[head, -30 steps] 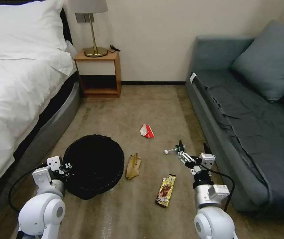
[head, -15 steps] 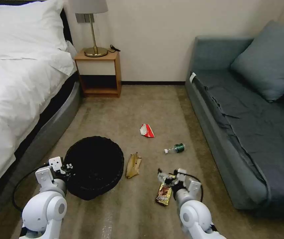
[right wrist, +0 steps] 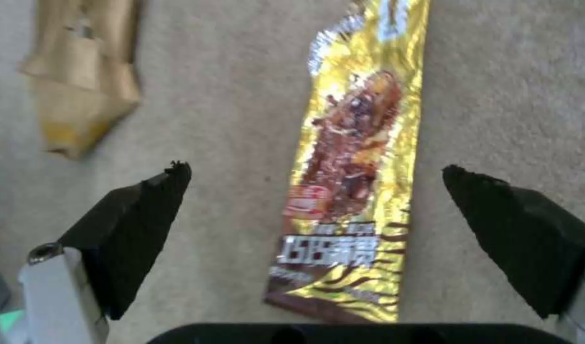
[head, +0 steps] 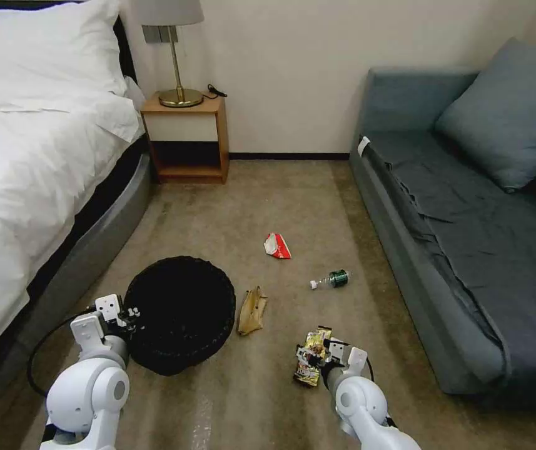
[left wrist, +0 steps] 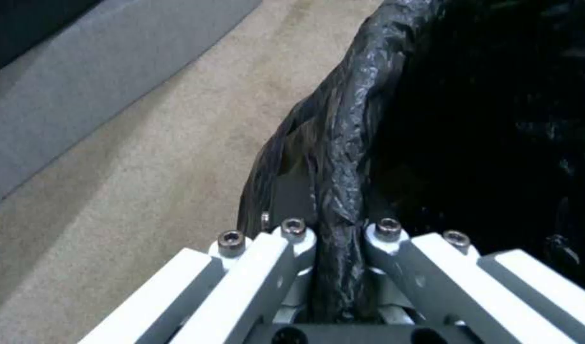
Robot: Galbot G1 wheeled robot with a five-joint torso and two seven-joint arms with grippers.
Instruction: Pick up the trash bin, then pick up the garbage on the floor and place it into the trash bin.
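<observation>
The right gripper point(right wrist: 315, 191) hangs wide open over the snack wrapper point(head: 312, 357) — flat on the carpet point(head: 230, 219), long axis running near to far. The left gripper point(left wrist: 338, 239) pinches the trash bin point(head: 183, 312) rim — near left.

My arms are glossy white with rounded joint housings and grey metal wrist collars, a black cable looping off each. The left gripper point(left wrist: 336, 267) has white linkage bars pinned by dark hex-socket screws. The right gripper point(right wrist: 315, 215) carries black wedge-shaped pads point(right wrist: 139, 224) on pale grey fingers, over a black base.
</observation>
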